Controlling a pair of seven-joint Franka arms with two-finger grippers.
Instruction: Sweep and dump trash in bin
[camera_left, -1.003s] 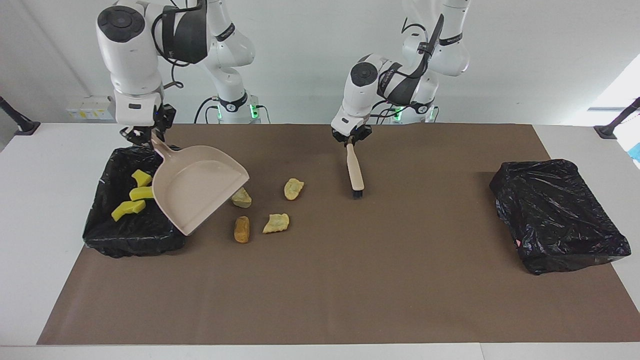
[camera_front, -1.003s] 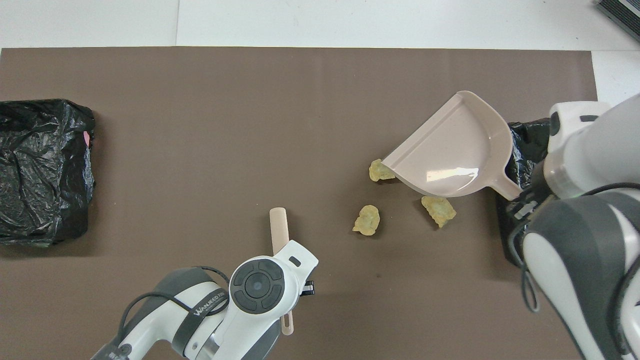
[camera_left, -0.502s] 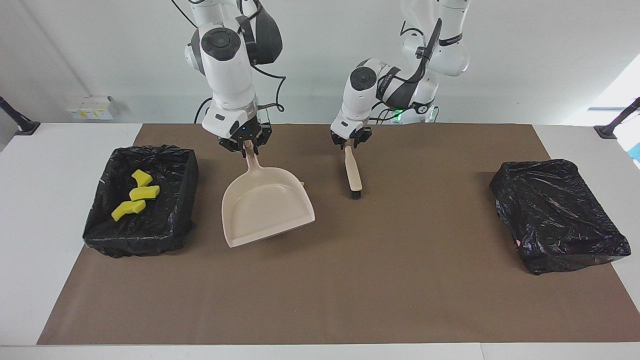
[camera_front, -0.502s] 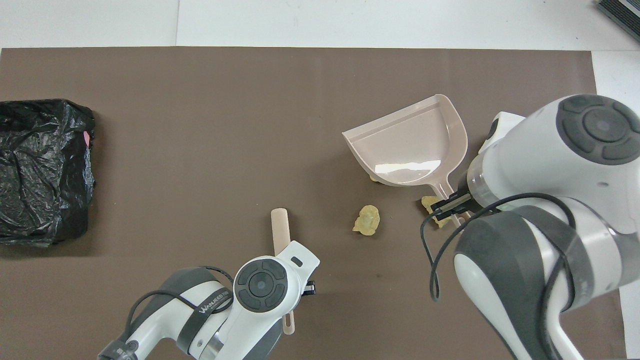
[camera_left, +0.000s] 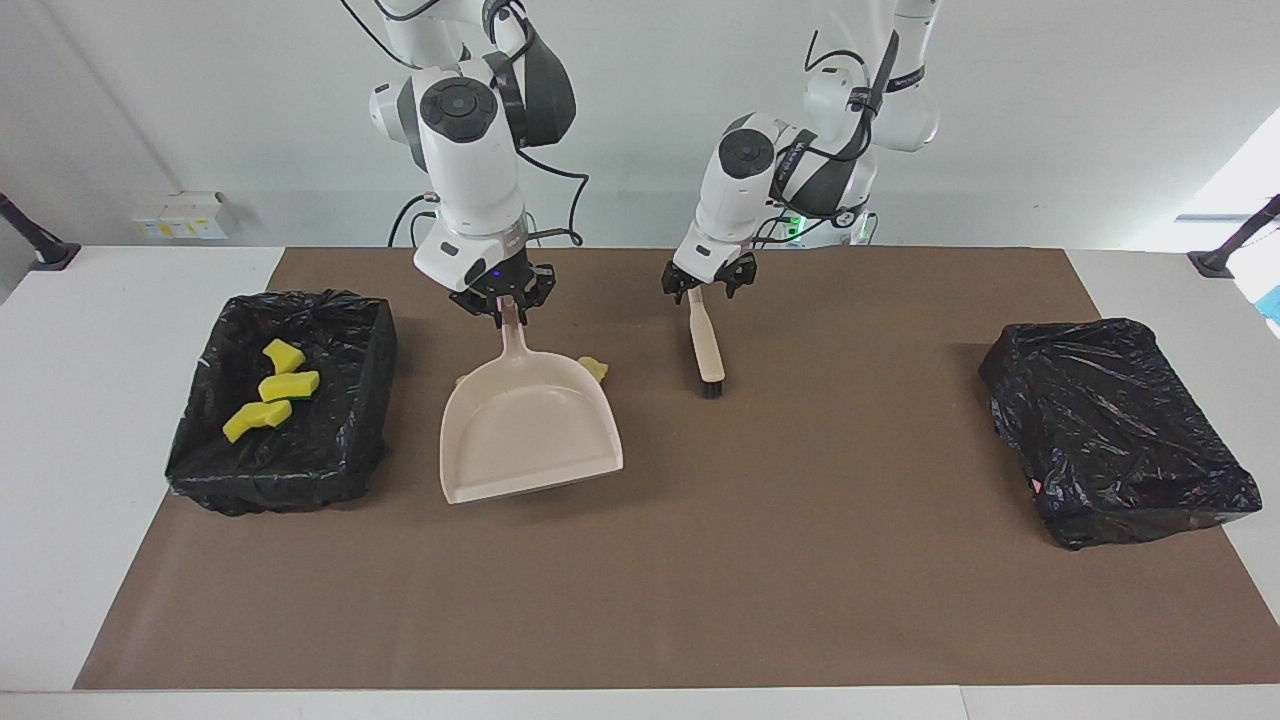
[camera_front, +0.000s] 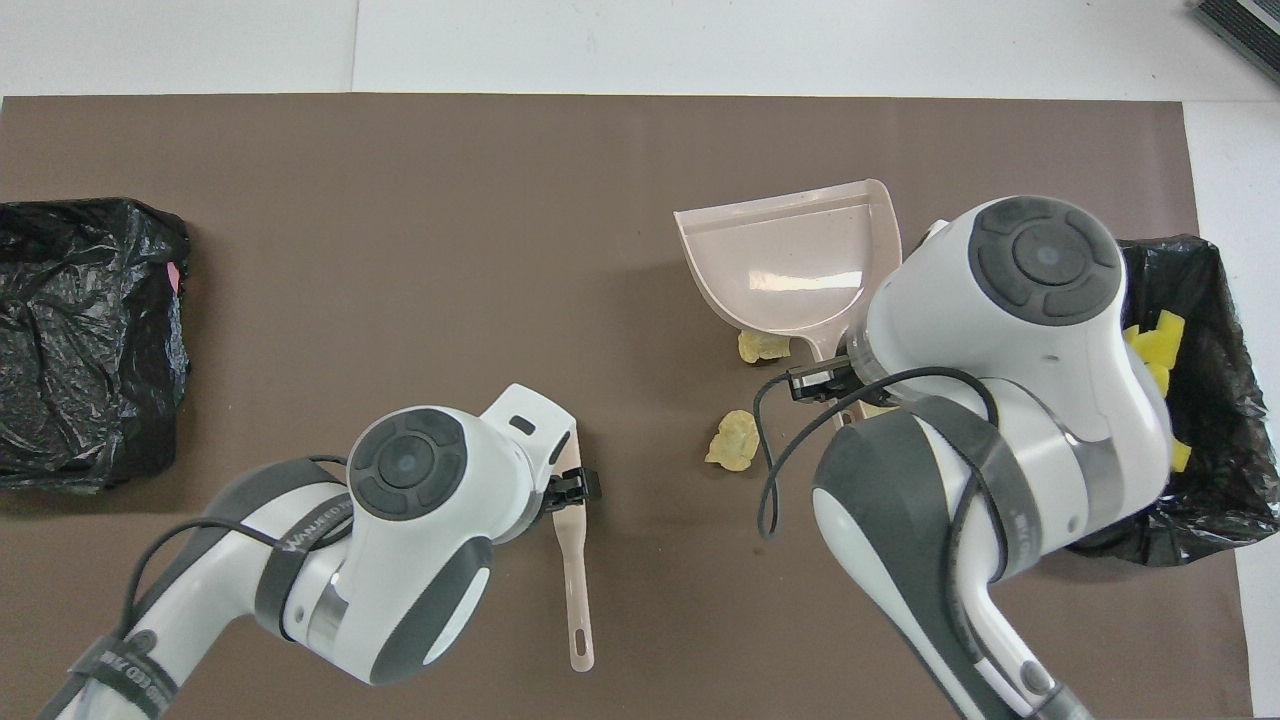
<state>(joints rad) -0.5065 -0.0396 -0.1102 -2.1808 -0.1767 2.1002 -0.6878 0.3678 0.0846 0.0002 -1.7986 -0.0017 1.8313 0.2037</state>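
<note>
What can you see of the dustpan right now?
The dustpan is a pale beige, glossy piece that looks like plastic: a wide, shallow scoop with raised side walls and a narrow handle pointing toward the robots. Its scoop looks empty. It sits near the mat's middle, beside the lined bin holding yellow pieces, its open lip facing away from the robots. The right gripper is shut on the handle's tip. Pale tan chunks lie by the scoop's handle end, one partly hidden under it.
</note>
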